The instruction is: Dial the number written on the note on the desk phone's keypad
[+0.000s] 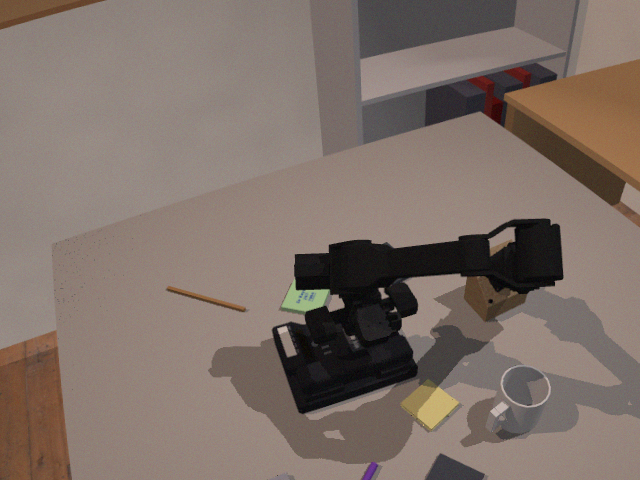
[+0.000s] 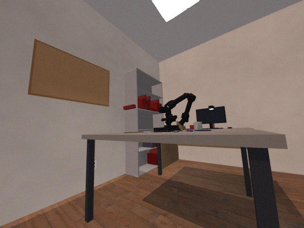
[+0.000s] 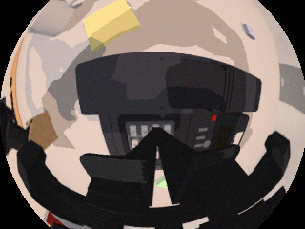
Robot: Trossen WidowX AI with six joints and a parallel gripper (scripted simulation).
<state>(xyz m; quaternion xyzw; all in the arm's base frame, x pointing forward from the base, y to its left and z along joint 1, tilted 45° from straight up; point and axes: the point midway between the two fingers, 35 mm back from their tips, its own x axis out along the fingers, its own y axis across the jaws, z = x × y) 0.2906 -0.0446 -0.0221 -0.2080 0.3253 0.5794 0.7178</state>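
A black desk phone (image 1: 343,361) lies on the grey table, its handset along the near edge and a small white display at its left. My gripper (image 1: 356,338) is shut and empty, pointing down onto the keypad, which it mostly hides in the top view. In the wrist view the shut fingertips (image 3: 156,143) sit right at the keypad, with a red light (image 3: 213,117) to the right. I cannot tell whether the tips touch a key. A green note (image 1: 303,298) with blue writing lies behind the phone, partly under my arm; it also shows in the wrist view (image 3: 162,182).
A yellow sticky pad (image 1: 429,404) lies right of the phone, a white mug (image 1: 521,398) beyond it. A wooden block (image 1: 491,297) stands under my arm's base. A pencil (image 1: 205,298) lies to the left. A purple marker (image 1: 369,470) and a dark pad (image 1: 454,469) lie at the near edge.
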